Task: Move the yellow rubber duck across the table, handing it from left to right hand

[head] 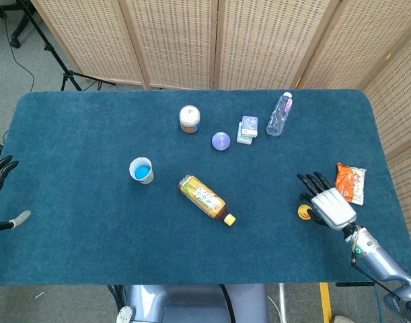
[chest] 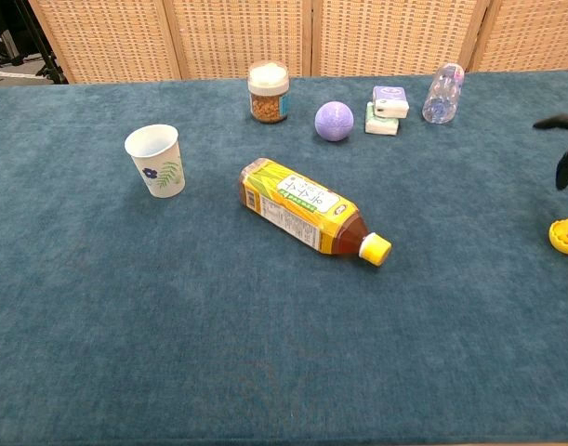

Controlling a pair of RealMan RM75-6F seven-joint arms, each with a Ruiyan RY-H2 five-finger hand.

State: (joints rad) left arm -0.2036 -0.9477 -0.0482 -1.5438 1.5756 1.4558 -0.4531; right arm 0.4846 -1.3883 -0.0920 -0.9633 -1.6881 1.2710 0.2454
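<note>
The yellow rubber duck (head: 304, 212) lies on the blue table near the right end, free of both hands; the chest view shows the duck (chest: 567, 235) at its right edge. My right hand (head: 331, 207) hovers just right of it, dark fingers spread and holding nothing. Only its fingertips (chest: 567, 165) show in the chest view, above the duck and apart from it. My left hand (head: 2, 176) sits off the table's far left edge with fingers apart, holding nothing.
A tea bottle (head: 206, 199) lies on its side mid-table, with a paper cup (head: 141, 170) to its left. A jar (head: 190, 119), purple ball (head: 220, 140), small boxes (head: 247, 129) and water bottle (head: 278, 114) line the back. An orange snack bag (head: 351, 183) lies beside my right hand.
</note>
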